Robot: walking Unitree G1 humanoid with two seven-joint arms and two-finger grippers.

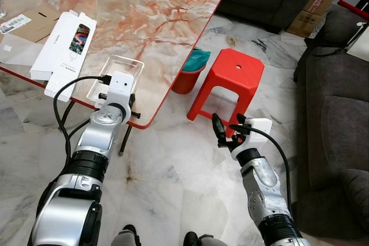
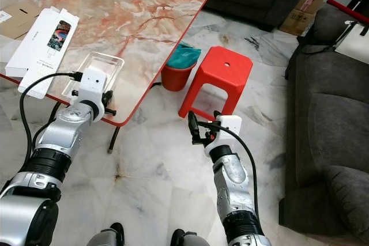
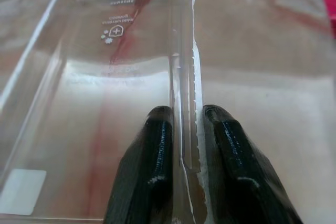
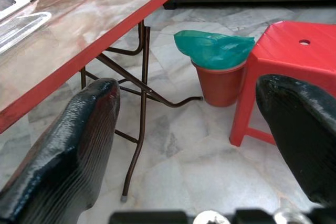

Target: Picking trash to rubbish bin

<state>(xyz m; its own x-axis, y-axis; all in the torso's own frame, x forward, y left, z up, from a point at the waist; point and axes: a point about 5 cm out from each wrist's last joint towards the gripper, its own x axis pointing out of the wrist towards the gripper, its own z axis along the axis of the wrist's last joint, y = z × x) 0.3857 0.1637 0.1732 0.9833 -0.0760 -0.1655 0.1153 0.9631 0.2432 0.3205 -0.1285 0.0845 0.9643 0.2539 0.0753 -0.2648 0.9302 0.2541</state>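
The left end effector (image 3: 181,182) is reaching over the near edge of the marble counter (image 1: 150,15) and is pinching the rim of a clear plastic tray (image 1: 115,76) between its two black fingers (image 3: 152,171), clenched tight on the thin wall. The tray is lying flat on the counter close to its red-edged border, just beside a long white box (image 1: 63,44) with a colourful picture on it. From the head cameras the wrist is covering the grip itself, so the tray's near edge is hard to make out there.

The right end effector (image 1: 228,129) is hanging low over the marble floor (image 1: 173,159), fingers spread wide and holding nothing, just in front of a red plastic stool (image 1: 230,79). Between the stool and the counter, a small red rubbish bin (image 1: 189,76) lined with a green bag (image 4: 212,48) is standing on the floor, partly tucked under the counter's edge. A dark grey sofa (image 1: 334,125) is sitting along the right side of the room.
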